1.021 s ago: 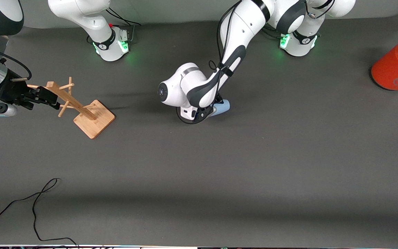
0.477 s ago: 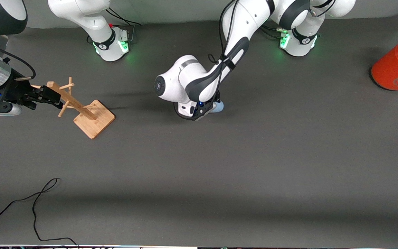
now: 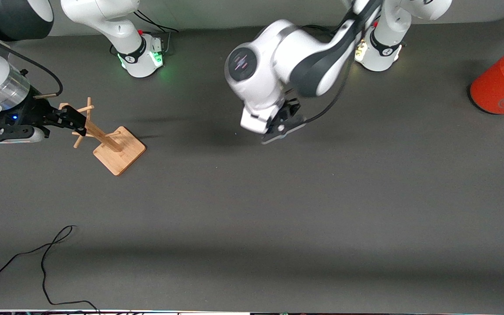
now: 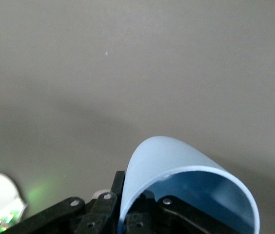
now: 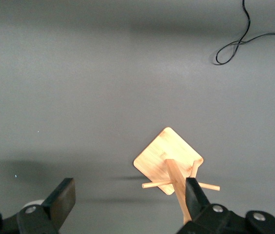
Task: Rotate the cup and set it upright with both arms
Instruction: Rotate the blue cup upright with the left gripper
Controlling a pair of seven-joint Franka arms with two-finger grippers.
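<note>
While left gripper clamps cup (plain, unlabelled).

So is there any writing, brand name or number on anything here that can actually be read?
None can be read.
Round emblem on the big orange-red cylinder with a grey top: too faint to make out.
Small marks on the black bands of the two white arm bases: symbols, illegible.
Light-blue plastic cup, wooden peg stand: plain.
</note>
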